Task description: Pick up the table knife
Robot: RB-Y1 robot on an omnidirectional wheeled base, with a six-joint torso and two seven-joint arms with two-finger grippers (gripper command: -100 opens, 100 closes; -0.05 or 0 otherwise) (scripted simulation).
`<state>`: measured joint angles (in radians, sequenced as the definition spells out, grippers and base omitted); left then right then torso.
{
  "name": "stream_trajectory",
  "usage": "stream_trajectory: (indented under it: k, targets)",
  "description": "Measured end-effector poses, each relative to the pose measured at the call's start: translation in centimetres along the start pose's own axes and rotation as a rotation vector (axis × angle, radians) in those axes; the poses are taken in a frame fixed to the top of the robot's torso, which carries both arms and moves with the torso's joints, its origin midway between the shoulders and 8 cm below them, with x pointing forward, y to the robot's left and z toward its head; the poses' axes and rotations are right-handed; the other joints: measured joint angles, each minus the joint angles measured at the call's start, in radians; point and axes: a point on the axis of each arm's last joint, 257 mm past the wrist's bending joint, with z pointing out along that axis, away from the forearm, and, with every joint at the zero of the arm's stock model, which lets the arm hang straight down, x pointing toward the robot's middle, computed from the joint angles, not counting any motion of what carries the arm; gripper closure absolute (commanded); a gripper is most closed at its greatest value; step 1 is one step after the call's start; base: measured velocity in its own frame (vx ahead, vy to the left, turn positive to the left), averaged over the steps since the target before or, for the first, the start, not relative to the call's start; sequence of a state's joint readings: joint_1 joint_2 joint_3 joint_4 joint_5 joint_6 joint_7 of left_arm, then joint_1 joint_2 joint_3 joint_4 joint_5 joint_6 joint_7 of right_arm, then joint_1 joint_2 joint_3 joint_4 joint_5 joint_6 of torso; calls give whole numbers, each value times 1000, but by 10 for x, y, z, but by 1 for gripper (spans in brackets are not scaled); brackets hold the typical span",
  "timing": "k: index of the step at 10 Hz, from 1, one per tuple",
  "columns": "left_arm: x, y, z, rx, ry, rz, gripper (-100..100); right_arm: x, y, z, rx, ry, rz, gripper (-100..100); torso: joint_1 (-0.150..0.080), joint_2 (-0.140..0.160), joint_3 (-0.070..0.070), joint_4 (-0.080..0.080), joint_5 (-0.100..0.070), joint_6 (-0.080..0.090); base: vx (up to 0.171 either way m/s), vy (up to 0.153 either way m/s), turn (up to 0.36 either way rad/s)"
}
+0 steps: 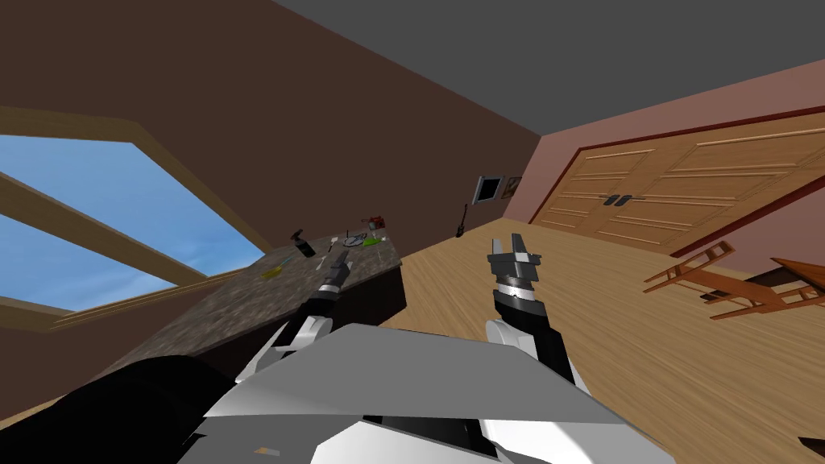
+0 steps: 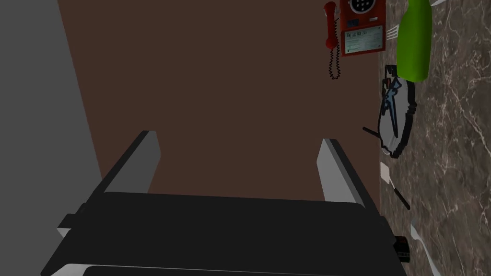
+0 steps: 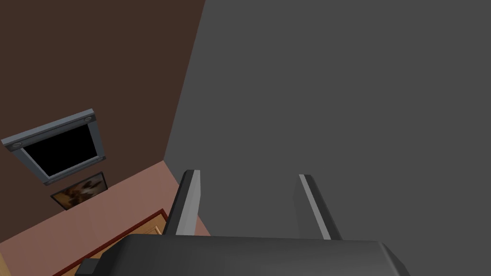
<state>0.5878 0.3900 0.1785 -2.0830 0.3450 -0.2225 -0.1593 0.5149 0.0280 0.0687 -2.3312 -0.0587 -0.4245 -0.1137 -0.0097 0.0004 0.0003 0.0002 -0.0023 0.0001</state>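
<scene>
A spatula with a pale blade and a black handle lies on the dark marble counter, just beside a patterned plate. A slim grey utensil lies a little nearer my hand; I cannot tell what kind it is. My left gripper is open and empty, level with both pieces but off to their side, pointing at the brown wall. In the head view the left gripper hovers over the far end of the counter. My right gripper is held up over the wooden floor, open and empty.
Past the plate stand a green bottle, a fork and a red telephone. A black bottle stands nearer the window side. A tipped wooden chair and double doors lie to the right.
</scene>
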Motion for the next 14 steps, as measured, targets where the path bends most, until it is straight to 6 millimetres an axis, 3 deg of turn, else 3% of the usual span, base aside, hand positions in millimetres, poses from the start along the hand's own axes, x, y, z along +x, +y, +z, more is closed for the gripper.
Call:
stream_trajectory:
  k: [8,14]
  targets:
    - [-48,64,-19,-265,50,132,-100,0,0,0,0,0,0,0,7,-6,-3,-1,2,0,63,-87,-10]
    - [-74,116,-58,-512,156,300,-100,0,0,0,0,0,0,0,8,-15,-9,-3,2,0,164,-39,-33]
